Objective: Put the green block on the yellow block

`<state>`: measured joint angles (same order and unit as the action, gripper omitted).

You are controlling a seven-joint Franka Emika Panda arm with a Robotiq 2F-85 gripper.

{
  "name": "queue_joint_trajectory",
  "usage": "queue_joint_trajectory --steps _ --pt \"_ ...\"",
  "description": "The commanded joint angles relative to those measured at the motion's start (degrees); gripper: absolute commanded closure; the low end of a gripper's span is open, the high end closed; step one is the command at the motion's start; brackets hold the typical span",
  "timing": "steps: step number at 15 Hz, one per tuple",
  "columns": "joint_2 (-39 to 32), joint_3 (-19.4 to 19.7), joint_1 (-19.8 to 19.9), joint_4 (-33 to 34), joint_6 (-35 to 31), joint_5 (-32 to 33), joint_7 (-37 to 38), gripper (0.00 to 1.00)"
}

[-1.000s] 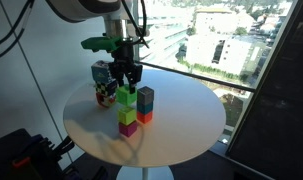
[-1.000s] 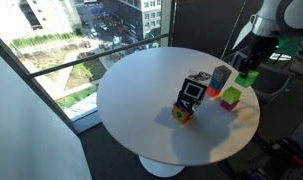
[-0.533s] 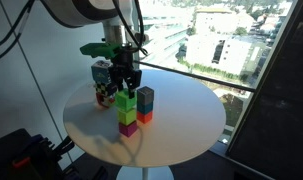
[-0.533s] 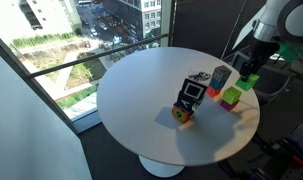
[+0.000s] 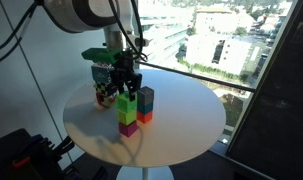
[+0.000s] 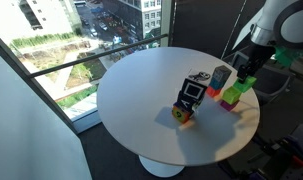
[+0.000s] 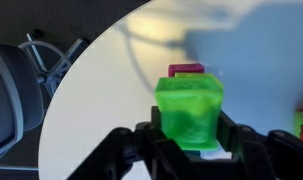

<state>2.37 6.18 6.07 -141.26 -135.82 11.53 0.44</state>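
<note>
Whereas a second ago the green block [image 6: 240,86] hung a little higher above the stack, it now sits lower, off to one side of the yellow block [image 6: 231,96], and is still above the level of its top face. The claw [image 5: 124,88] is clenched on the green block from both sides. In the wrist view its dark fingers [image 7: 233,136] press the glossy, slightly translucent cube. Under the yellow one is a magenta cube [image 5: 126,129], and all three are smooth and square-edged. Just right of the stack, a dark grey-blue cube [image 5: 145,98] stands on an orange-red cube [image 5: 144,117], on the round, matte white bench [image 5: 181,130].
</note>
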Motion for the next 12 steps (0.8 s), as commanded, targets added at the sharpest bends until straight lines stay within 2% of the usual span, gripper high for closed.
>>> queue_joint_trajectory --steps 1,12 --pt "-0.67 -0.15 0.13 0.13 -1.38 0.7 1.8 0.72" --pt "-2.14 -0.62 -0.43 0.65 -2.68 0.64 2.76 0.72"
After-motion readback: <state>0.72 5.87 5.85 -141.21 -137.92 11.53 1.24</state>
